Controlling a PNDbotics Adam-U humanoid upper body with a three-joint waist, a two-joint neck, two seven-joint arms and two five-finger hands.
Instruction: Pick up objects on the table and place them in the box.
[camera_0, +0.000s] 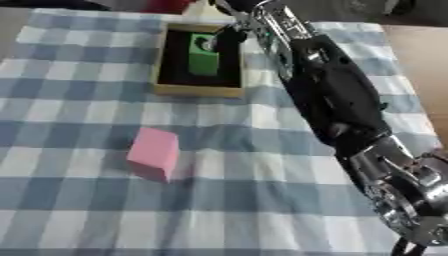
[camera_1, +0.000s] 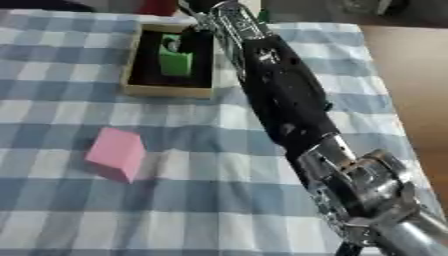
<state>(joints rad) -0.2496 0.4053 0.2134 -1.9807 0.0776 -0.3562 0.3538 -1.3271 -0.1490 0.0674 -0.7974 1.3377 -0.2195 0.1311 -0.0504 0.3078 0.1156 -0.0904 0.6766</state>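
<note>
The counter (camera_0: 79, 210) is covered in a blue and white checked cloth that fills most of the frame, with a strip of bare brown surface showing along the right edge.

The wooden box (camera_0: 194, 90) sits in the upper middle of the frame. It has light wood walls and a dark inside. A green block (camera_0: 204, 61) is inside it, standing upright roughly in the middle of the dark interior.

The right arm (camera_0: 337, 105) comes in from the lower right corner and runs diagonally up to the top centre, black shell in the middle and silver joints near the bottom. The right hand (camera_0: 229, 33) is at the top right corner of the box, right over the rim and right at the top of the green block. It's mostly a dark blob from here, so I honestly can't tell whether the fingers are around the block or off it.

A pink block (camera_0: 154, 152) is out on the cloth at middle left of the frame, well apart from the box and nearer the bottom than the box is. It lies on its own, nothing touching it, one corner pointing toward the bottom of the frame.

The left hand doesn't show in either view.
</note>
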